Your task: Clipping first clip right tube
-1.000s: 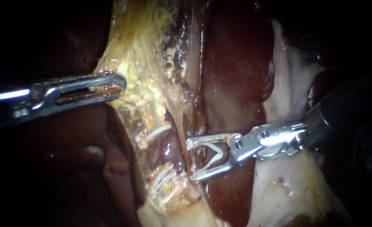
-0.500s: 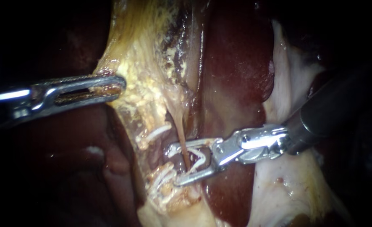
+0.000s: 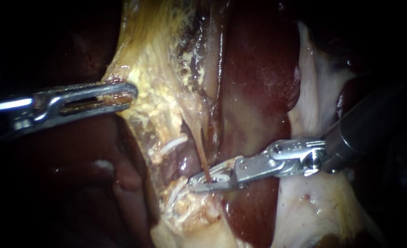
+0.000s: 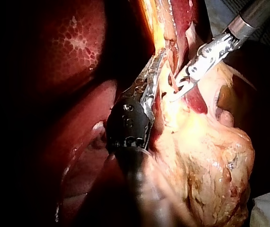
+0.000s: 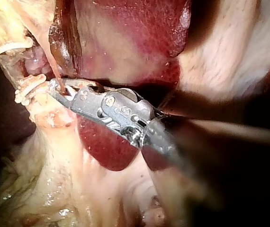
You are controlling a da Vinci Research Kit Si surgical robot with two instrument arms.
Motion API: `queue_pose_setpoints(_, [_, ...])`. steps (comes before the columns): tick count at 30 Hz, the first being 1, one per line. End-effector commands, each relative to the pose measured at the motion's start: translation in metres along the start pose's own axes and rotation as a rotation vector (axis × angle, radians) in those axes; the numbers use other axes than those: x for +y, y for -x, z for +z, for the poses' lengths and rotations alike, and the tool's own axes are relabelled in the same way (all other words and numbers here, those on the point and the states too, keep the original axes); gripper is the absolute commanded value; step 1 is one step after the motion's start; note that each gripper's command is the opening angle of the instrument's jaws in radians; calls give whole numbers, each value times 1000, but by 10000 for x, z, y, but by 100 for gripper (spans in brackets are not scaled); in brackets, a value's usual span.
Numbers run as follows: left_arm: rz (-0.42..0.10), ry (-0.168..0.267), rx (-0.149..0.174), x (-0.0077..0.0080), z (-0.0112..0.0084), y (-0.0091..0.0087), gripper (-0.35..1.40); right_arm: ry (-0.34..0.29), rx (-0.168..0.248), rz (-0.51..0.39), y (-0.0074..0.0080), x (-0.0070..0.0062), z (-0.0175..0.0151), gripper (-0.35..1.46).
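The tube [image 3: 200, 151] is a thin brown strand just below the centre of the endoscope view. It runs between the yellowish tissue [image 3: 153, 78] on its left and the dark red liver [image 3: 254, 82] on its right. Whether this is the right tube cannot be confirmed, as no second tube shows clearly.

The right instrument [image 3: 210, 180] enters from the right edge. Its jaws lie almost together, with the lower end of the tube caught between them from both sides. The right wrist view agrees: the tube [image 5: 54, 71] passes into the tips of the right instrument [image 5: 61, 91].

The left instrument [image 3: 121, 97] enters from the left edge. Its jaws are nearly closed on the edge of the yellowish tissue and hold it toward the left.

Status: the squeeze is judged to be under way or just complete. A clip cannot be distinguished between the jaws. Remaining steps: open the jaws, withdraw, and verify that the clip sits fully across the tube.
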Motion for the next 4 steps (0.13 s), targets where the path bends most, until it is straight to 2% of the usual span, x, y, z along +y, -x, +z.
queue_pose_setpoints(1, [0, 0, 0, 0, 0, 0, -35, -2, 0, -2, 0, 0, 0, -35])
queue_pose_setpoints(4, [0, 0, 0, 0, 0, 0, -35, -3, -1, -3, 1, 0, 0, -35])
